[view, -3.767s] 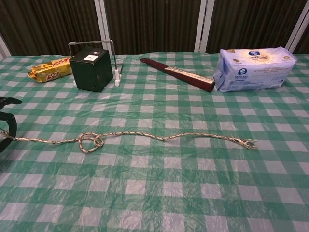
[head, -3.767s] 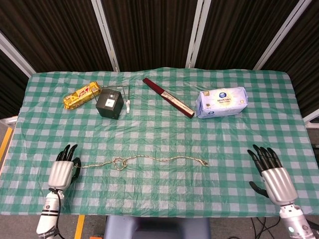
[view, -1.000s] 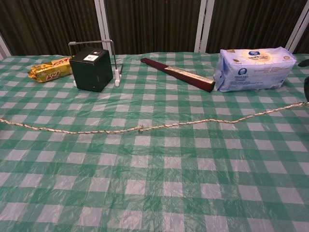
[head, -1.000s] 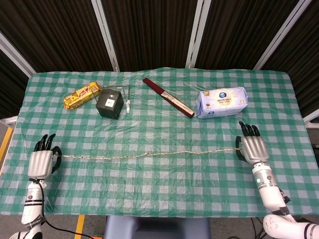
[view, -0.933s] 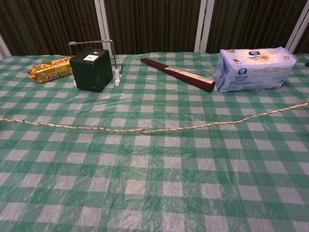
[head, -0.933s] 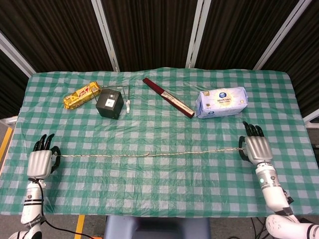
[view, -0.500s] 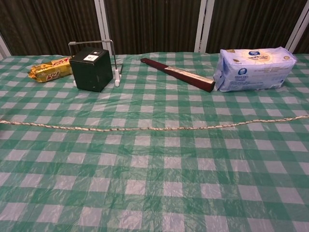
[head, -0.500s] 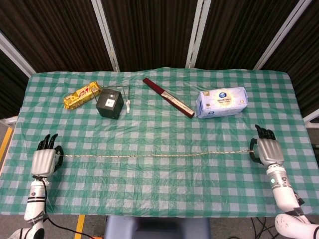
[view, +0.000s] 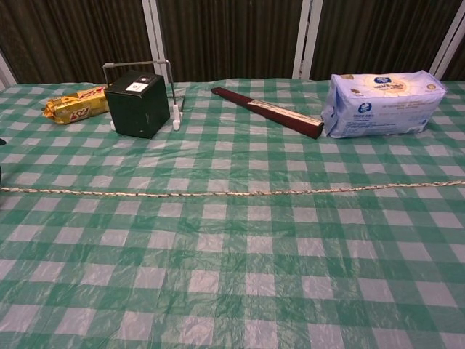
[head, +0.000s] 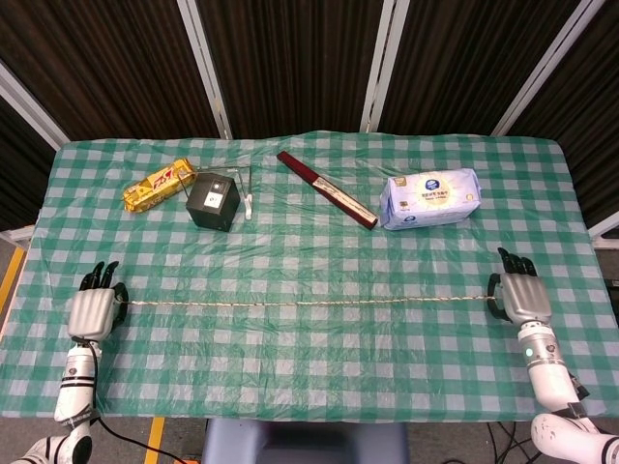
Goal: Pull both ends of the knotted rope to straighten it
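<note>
Only head view shows left hand [head: 92,312], right hand [head: 522,297] gripping rope [head: 300,304].

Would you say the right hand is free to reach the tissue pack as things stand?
Probably not yet: the right hand holds one end of the taut rope. The checked cloth between it and the tissue pack lies bare, so only the rope occupies the hand.

No legible text — print on tissue pack [view: 383,102] and yellow snack wrapper [view: 75,103] too small to read.
</note>
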